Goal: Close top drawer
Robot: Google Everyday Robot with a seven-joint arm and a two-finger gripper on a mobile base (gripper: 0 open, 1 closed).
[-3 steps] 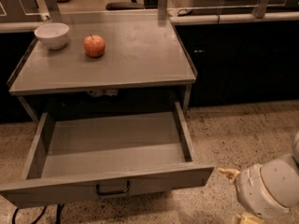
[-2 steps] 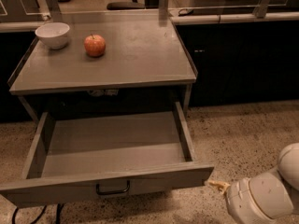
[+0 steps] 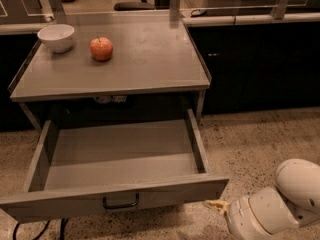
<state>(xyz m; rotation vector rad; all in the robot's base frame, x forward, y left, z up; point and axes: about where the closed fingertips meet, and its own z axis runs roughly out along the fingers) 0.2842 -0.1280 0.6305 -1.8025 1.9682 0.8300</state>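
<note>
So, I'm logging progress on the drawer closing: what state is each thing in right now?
top drawer: open, pulled far out, nothing visible inside.
gripper: low, just below the drawer front's right end; contact unclear.
bowl: upright on the cabinet top, back left.
apple: stem up, right of the bowl, not touching it.

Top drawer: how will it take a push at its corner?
Drawer looks rigid and empty, so it likely slides easily. It is wide, and the gripper sits by its right corner; an off-centre push may rack it. Near the handle seems safer.
</note>
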